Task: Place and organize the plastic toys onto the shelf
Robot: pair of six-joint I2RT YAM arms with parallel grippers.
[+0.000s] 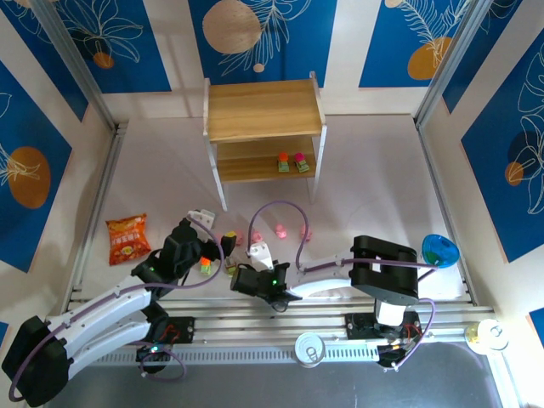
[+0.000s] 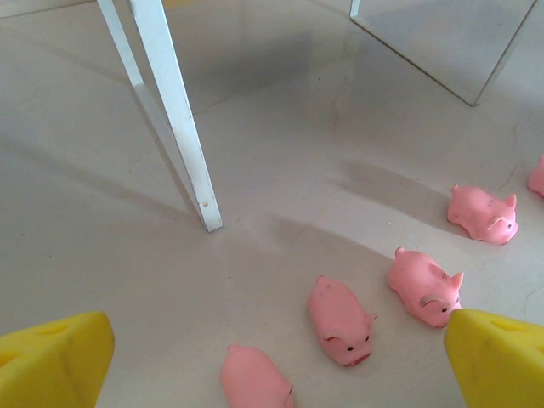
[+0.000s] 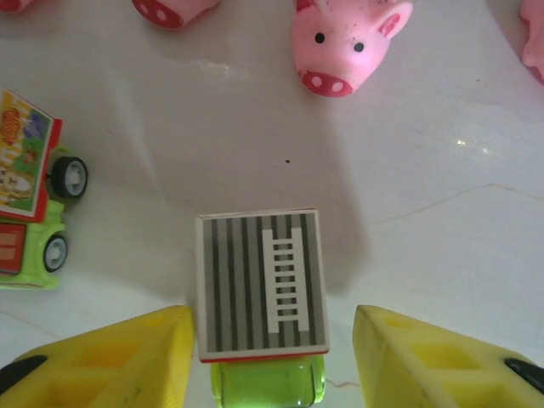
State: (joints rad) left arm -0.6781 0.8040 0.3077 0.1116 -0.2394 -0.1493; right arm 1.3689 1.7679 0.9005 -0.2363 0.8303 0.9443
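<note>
My right gripper (image 3: 270,344) is open around a blocky toy (image 3: 262,285) with a grey striped ladder top and a green base. The left finger (image 3: 127,357) sits close against the toy, and a gap shows at the right finger (image 3: 425,357). My left gripper (image 2: 280,357) is wide open above the floor, with several pink pigs (image 2: 342,321) lying just ahead. The shelf (image 1: 263,110) stands at the back, and two blocky toys (image 1: 291,161) sit on its lower tier. Its white leg (image 2: 183,144) rises ahead of the left gripper. More pigs (image 1: 280,230) lie mid-table.
An orange snack bag (image 1: 127,239) lies at the left and a blue bowl (image 1: 439,249) at the right. A second toy truck (image 3: 30,212) stands left of the right gripper, with a pig (image 3: 348,47) just ahead. A can (image 1: 310,348) sits by the arm bases.
</note>
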